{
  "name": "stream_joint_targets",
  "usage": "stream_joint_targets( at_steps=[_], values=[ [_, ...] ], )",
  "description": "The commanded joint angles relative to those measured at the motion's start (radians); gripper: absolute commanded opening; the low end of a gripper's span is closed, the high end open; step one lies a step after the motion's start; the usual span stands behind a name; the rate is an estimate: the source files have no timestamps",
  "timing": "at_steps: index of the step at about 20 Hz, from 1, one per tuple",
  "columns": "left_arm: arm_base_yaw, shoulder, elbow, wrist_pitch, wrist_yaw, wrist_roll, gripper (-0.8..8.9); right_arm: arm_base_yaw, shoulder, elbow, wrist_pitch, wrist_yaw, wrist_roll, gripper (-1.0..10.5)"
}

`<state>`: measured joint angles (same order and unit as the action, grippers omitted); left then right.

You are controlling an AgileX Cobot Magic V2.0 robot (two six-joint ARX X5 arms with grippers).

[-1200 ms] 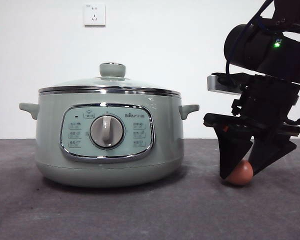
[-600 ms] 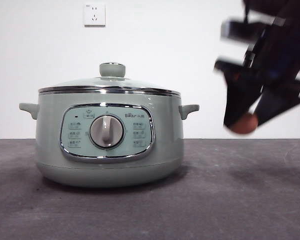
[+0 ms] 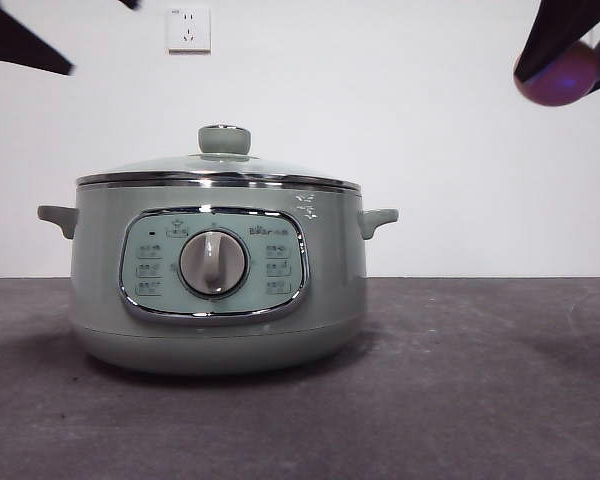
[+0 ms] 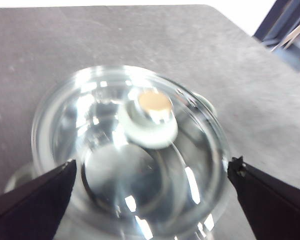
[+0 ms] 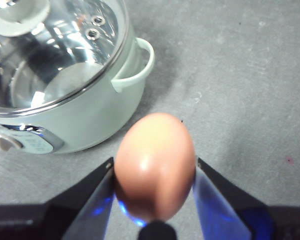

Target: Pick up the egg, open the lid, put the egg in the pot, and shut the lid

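A grey table [image 3: 460, 400] runs back to a white wall with a socket [image 3: 188, 29]. The right gripper [image 5: 155, 172] has its jaws clamped on the egg [image 5: 155, 165], held in the air up and to one side of the pot [image 3: 218, 275]. The left gripper [image 4: 150, 192] hangs above the pot with jaws spread wide, the lid [image 4: 130, 150] and its knob [image 4: 151, 117] between them. The lid sits shut on the pot. Egg pickup looks done; opening is the step in hand. Next, I judge, the left jaws must descend and close on the knob.
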<state>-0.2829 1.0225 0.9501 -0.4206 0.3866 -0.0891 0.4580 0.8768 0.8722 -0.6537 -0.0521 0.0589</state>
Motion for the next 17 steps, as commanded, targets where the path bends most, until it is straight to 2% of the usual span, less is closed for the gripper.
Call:
stream_joint_targets(
  at_steps=[1,4,8,17],
  values=[
    [-0.058,0.109,0.071,0.010,-0.079,0.024,7.19,0.001,-0.015,0.001,-0.002,-0.001,0.015,-0.2],
    [-0.122,0.242,0.172,0.011,-0.151,0.067,7.19,0.001,-0.016,0.001,-0.013,-0.001,0.015,-0.2],
    [-0.175,0.360,0.218,0.064,-0.200,0.076,7.19,0.002,-0.016,0.001,-0.013,-0.001,0.015,-0.2],
    [-0.198,0.443,0.218,0.088,-0.258,0.087,7.18,0.002,-0.016,0.001,-0.012,0.000,0.015,-0.2]
  ],
)
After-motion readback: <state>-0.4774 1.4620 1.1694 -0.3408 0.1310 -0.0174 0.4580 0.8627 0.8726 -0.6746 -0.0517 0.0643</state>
